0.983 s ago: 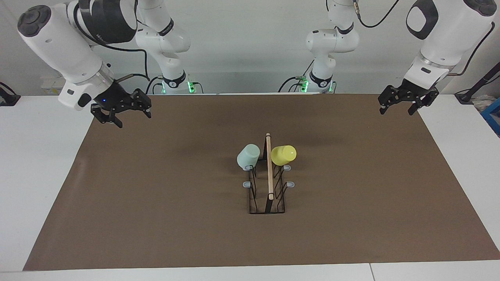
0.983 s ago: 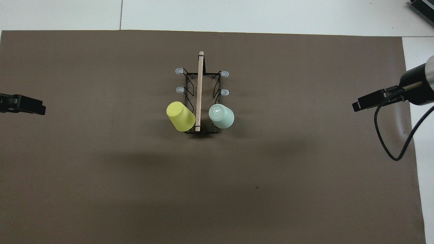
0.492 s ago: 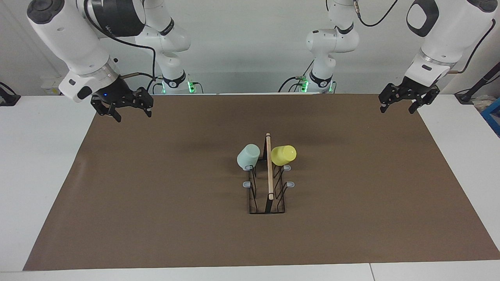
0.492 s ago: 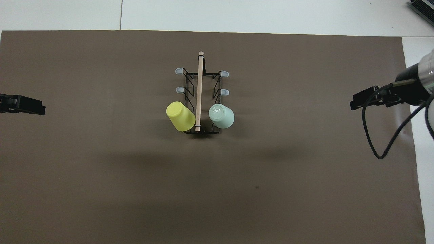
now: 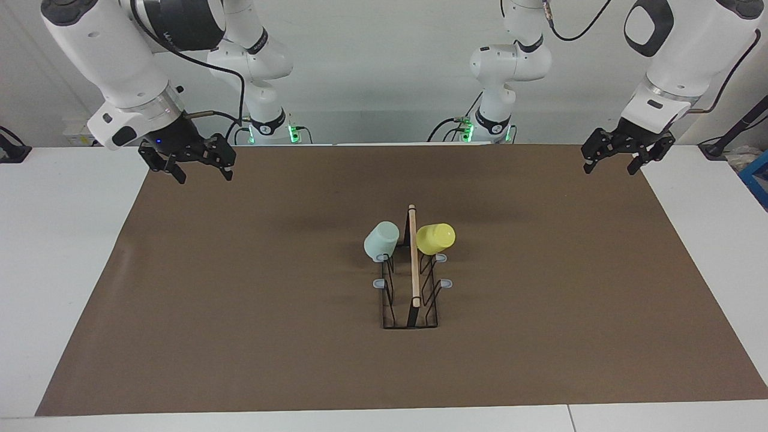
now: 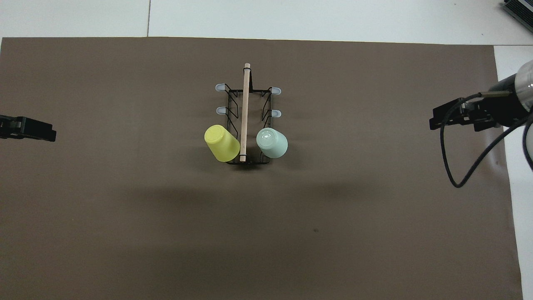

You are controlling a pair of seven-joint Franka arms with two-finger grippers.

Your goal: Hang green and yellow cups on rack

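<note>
Two cups hang upside down on the one rack (image 5: 411,282) at the middle of the brown mat (image 5: 240,300): one green cup (image 5: 381,240) on the peg nearest the robots on the right arm's side, one yellow cup (image 5: 435,238) on the matching peg on the left arm's side, leaving four grey-tipped pegs bare. Two grippers hang in the air, both empty with fingers spread. The right gripper (image 5: 200,173) is over the mat's side edge at its own end, the left gripper (image 5: 611,166) over the mat's side edge at its end.
</note>
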